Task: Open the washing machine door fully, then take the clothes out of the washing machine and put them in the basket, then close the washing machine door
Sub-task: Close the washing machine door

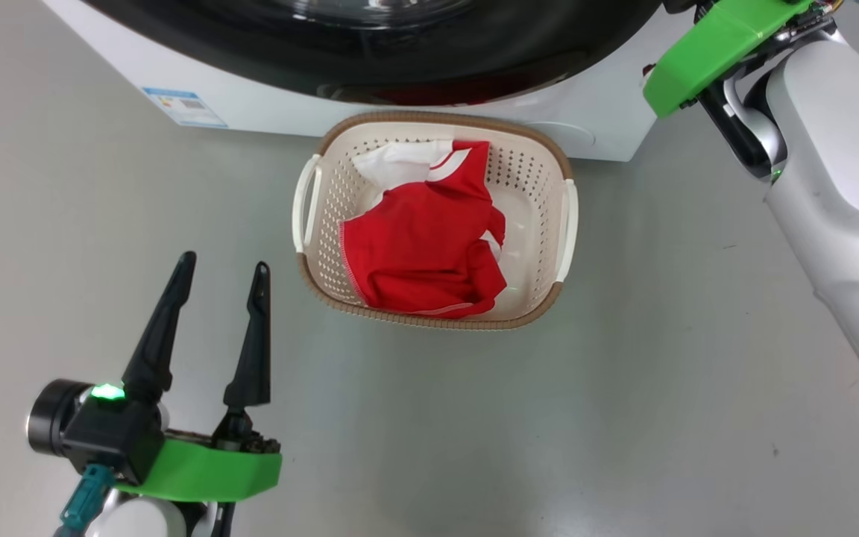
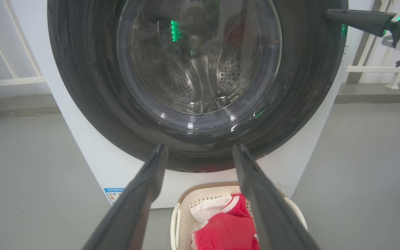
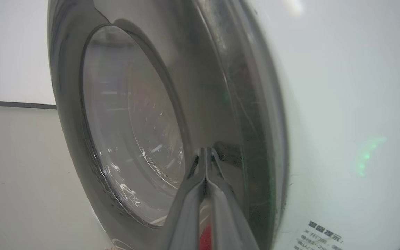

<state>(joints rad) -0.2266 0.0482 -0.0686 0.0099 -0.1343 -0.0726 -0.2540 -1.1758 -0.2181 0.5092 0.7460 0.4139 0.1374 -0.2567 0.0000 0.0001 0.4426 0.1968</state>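
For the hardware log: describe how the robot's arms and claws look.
Left claw: two long, tapering black fingers on a black block with a green light, a bright green cover and a teal plug. Right claw: same dark fingers, a green shell, a smooth pale-grey forearm.

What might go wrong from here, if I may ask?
The right tool, shut, seems to press the glossy curved rim of the door with its tips alone and could slide off. Whether the door has latched is unclear; it might swing open. The basket sits close below it and could get bumped.
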